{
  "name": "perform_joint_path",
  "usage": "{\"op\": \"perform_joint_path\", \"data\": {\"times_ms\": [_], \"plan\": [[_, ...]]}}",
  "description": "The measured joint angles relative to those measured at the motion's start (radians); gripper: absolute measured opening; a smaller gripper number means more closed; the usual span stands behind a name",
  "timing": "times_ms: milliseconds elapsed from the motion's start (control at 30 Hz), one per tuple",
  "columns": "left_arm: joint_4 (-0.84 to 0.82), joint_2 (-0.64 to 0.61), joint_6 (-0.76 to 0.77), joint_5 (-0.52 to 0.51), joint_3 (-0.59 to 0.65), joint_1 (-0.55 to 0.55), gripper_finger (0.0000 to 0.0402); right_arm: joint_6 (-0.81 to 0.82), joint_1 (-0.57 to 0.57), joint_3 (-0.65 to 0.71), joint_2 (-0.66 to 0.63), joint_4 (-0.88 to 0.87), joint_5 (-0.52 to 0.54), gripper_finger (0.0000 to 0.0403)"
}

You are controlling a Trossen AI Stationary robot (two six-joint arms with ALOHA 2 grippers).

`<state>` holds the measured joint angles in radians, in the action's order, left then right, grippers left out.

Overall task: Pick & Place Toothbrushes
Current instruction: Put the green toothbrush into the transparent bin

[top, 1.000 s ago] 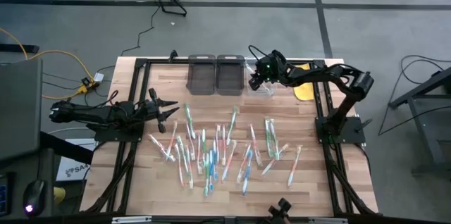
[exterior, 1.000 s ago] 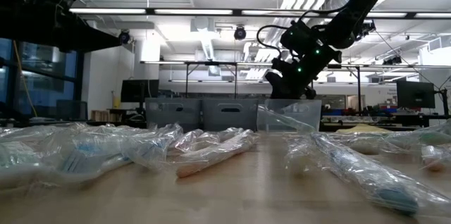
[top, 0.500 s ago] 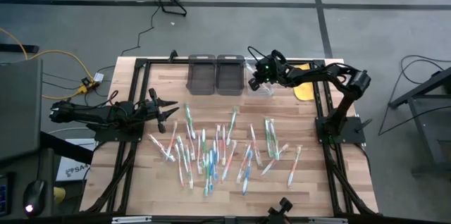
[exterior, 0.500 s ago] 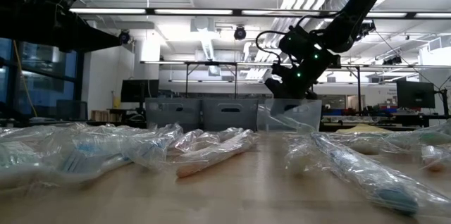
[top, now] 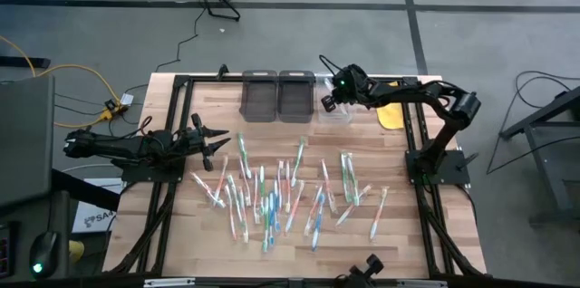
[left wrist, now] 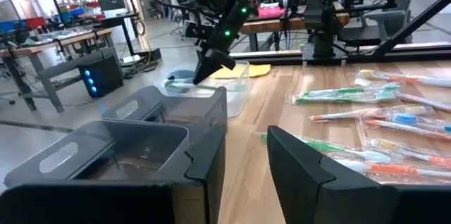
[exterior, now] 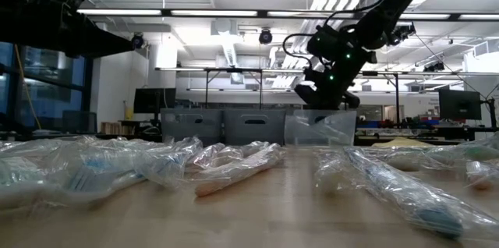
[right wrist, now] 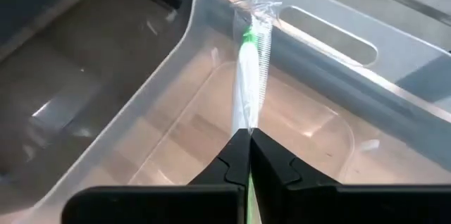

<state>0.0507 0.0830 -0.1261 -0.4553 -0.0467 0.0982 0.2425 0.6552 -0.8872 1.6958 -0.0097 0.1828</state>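
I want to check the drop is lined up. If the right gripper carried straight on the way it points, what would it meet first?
Probably the floor of the clear bin: the right gripper, shut on a wrapped green toothbrush, points down into it. Depth is unclear.

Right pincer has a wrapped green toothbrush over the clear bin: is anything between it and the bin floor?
Nothing visible. The right pincer holds the green toothbrush above the clear bin, whose floor below looks bare.
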Motion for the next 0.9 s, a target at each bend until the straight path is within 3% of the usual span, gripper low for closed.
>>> {"op": "perform_joint_path", "data": {"times_ms": [233,467,633,733,900], "plan": [[0.004,0.0,0.001,0.0,0.0,0.0,0.0101,0.0,0.0,-0.051,0.0,-0.129,-0.029,0.0025],[0.003,0.0,0.025,-0.001,-0.001,0.0,0.0101,0.013,-0.001,-0.118,-0.031,-0.231,-0.051,0.013],[0.0,0.0,0.027,-0.003,-0.001,0.0,0.0101,0.095,-0.001,-0.166,-0.11,-0.455,-0.091,0.0188],[0.0,0.0,0.027,-0.002,-0.001,0.0,0.0101,0.142,-0.01,-0.17,-0.188,-0.596,-0.139,0.0196],[0.0,0.0,0.027,-0.002,-0.001,0.0,0.0101,0.244,-0.104,-0.165,-0.302,-0.84,-0.128,0.019]]}}
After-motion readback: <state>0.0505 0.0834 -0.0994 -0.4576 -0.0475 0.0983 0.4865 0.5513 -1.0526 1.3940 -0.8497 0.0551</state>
